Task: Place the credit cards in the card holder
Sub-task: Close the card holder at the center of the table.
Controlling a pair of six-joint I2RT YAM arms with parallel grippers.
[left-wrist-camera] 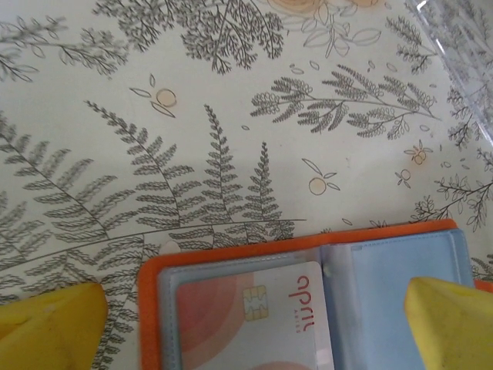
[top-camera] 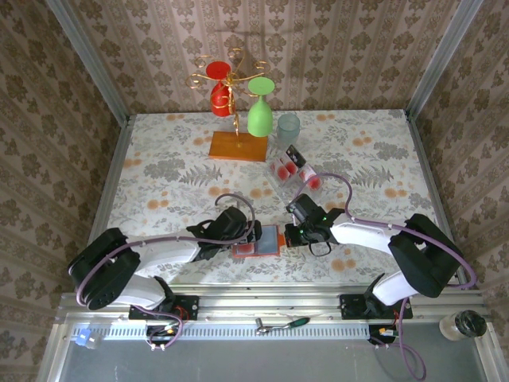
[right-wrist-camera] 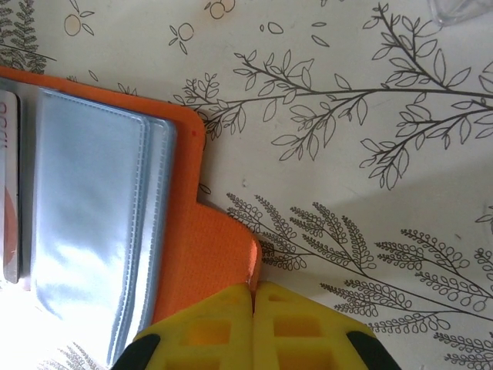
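Top external view, item one: the card holder (top-camera: 260, 239), orange-red, lies spread open on the table near the front edge, between the two arms. Its long axis runs left to right, slightly tilted.

- **Contents:** the left wrist view shows one card (left-wrist-camera: 254, 316) seated in a clear sleeve on the left page. The sleeves on the right page look empty.
- **Right gripper (top-camera: 294, 232):** it sits at the holder's right edge. From its own wrist camera the yellow fingers (right-wrist-camera: 293, 331) are pressed together, and the holder's orange flap (right-wrist-camera: 223, 254) runs into their seam. It appears to pinch that flap and pin the holder down.
- **Left gripper (top-camera: 242, 235):** it sits at the holder's left end with its jaws spread wide, one yellow fingertip (left-wrist-camera: 46, 324) on each side of the open pages. It holds nothing. Whether the tips touch the holder, I cannot tell.
- **The credit cards (top-camera: 290, 167):** these form a loose cluster, red on pale with a black band. They lie beyond the holder and to its right, further from the arm bases.

The right arm is the nearer to the cards, but it looks occupied. I judge that the free left arm would have to reach forward and across to fetch one.

Outward from there stand a pale tumbler (top-camera: 288, 127) and a wire rack (top-camera: 237, 147) hung with red and green glasses.
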